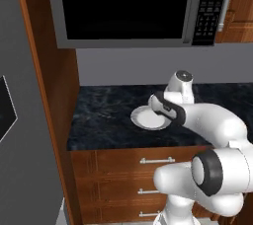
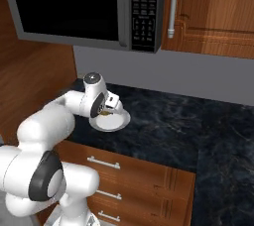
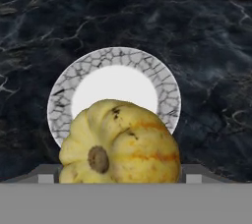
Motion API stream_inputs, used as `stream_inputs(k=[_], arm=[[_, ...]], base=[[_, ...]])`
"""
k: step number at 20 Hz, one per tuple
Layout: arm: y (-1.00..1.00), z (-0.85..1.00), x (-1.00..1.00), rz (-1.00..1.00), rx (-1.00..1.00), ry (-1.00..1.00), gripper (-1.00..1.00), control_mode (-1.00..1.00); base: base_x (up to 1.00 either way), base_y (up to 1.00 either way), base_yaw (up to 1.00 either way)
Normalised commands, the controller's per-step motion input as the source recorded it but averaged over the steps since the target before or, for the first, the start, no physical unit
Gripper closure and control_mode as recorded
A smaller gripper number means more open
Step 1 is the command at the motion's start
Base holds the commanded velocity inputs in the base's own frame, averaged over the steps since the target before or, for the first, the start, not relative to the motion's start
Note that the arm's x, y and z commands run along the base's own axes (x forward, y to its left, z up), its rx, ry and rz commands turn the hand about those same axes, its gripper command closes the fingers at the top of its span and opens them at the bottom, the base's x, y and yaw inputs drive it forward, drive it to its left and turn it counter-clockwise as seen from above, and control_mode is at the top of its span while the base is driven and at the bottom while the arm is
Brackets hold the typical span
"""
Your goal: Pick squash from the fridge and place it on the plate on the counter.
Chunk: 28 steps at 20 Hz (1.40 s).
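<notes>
Plate (image 3: 167, 95), white centre with a crackled grey rim, lies on the dark marbled counter (image 1: 104, 115); its centre is bare. Squash (image 3: 120, 142), ribbed, yellow with orange streaks, stem end facing the hand camera, sits clamped between the fingers of the gripper (image 2: 110, 111), held above the plate's near edge. Microwave (image 1: 123, 7) hangs over the counter; wooden cabinet (image 2: 213, 12) to its right. Drawers (image 1: 123, 162) with bar handles below. Grey fridge (image 1: 22, 120) at left.
</notes>
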Motion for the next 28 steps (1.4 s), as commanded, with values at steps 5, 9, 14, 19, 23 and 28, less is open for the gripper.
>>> stream_inputs(k=[5, 9, 14, 19, 23, 28], arm=[[0.02, -0.39, 0.75, 0.0, -0.02, 0.05, 1.0, -1.0], [0.01, -0.56, 0.5, 0.0, -0.02, 0.14, 1.0, -1.0], [0.0, -0.48, 0.29, 0.0, -0.02, 0.12, 1.0, -1.0], [0.0, -0.32, 0.12, 0.0, 0.01, 0.04, 1.0, -1.0], [0.0, -0.22, 0.0, 0.0, 0.03, 0.0, 1.0, -1.0], [0.0, -0.24, 0.03, 0.0, 0.0, 0.0, 1.0, -1.0]], base=[[0.0, 0.0, 0.0], [0.0, 0.0, 0.0], [0.0, 0.0, 0.0], [0.0, 0.0, 0.0], [0.0, 0.0, 0.0], [0.0, 0.0, 0.0]])
